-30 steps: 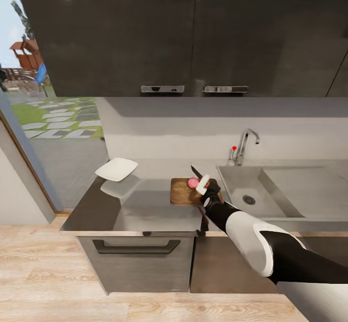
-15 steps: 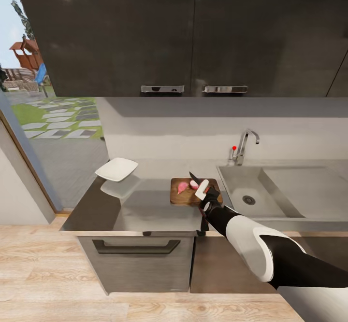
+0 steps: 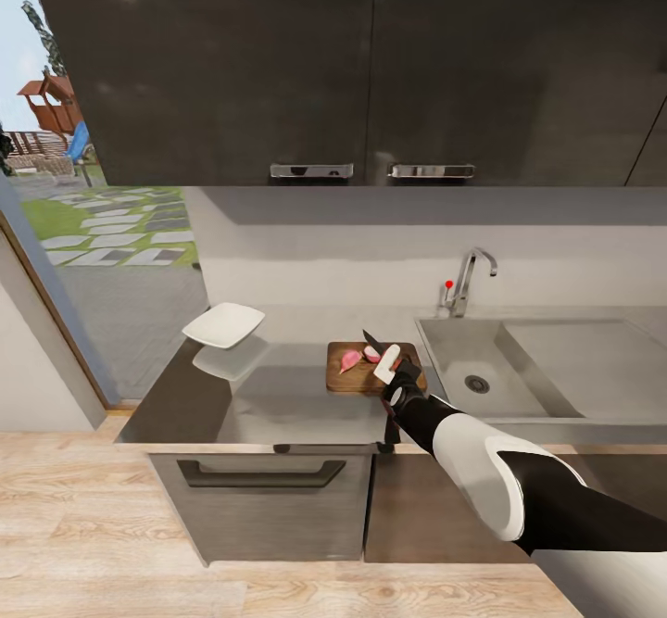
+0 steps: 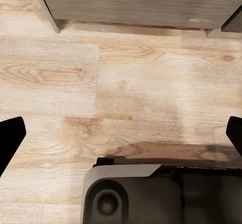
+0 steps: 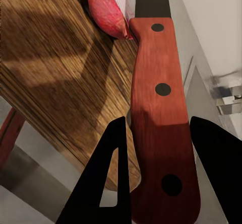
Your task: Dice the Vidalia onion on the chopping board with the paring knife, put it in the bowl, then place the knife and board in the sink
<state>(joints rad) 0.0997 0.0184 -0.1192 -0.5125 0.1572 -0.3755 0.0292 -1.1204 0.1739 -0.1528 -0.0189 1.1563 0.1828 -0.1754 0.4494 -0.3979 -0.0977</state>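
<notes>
While my right gripper (image 3: 393,370) hangs over the chopping board (image 3: 352,372), it is clamped on the paring knife (image 3: 374,343), whose dark blade slants up and away toward the backsplash. From my head I see the board lying on the countertop (image 3: 278,396) just beside the sink (image 3: 519,368), with two pink onion pieces on it: one (image 3: 350,359) lying apart toward the board's left half, the other (image 3: 371,354) right against the blade. The white bowl (image 3: 223,324) sits well apart at the far left corner of the counter.

My right wrist camera gives what the head cannot: the knife (image 5: 160,108) has a red-brown handle with three dark rivets running between my two dark fingers (image 5: 108,168), and the cut onion piece (image 5: 107,10) shows a deep pink skin and paler inside, touching the handle where the blade begins. The board's grain (image 5: 55,68) is plain here too.

My left wrist camera looks down at light wood floor (image 4: 121,83), with the robot's dark base (image 4: 151,194) below and a cabinet front (image 4: 136,2) at the far edge. My left fingertips (image 4: 10,138) sit wide apart, holding nothing.
</notes>
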